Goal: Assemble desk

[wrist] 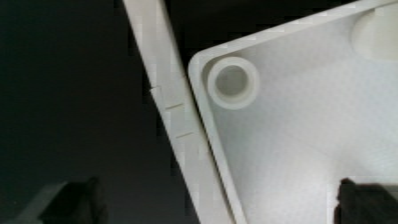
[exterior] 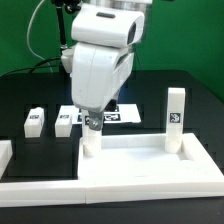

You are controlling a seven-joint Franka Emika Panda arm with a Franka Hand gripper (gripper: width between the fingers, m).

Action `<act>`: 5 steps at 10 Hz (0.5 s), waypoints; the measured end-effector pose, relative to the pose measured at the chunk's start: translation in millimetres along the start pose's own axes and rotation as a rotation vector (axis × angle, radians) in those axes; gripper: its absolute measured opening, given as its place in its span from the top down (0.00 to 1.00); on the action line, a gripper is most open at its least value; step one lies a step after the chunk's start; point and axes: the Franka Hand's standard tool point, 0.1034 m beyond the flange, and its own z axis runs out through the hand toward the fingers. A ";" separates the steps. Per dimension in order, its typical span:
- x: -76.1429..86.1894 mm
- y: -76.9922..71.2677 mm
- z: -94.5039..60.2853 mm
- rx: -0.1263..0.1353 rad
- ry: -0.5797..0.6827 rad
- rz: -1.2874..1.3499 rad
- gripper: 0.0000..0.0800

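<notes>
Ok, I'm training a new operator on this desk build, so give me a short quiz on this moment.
1. True or false: the claw is gripping a leg.
2. How many loose legs sit beside the tabletop, not on it?
3. The corner socket in the wrist view is: A empty; B filled by a leg; C taped over.
Key: 1 false, it is open and empty; 2 two; 3 A.

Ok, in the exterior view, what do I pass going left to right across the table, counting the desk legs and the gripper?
loose leg → second loose leg → upright leg → gripper → second upright leg
</notes>
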 end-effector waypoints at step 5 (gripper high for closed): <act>-55.7 -6.0 -16.1 0.061 0.020 0.350 0.19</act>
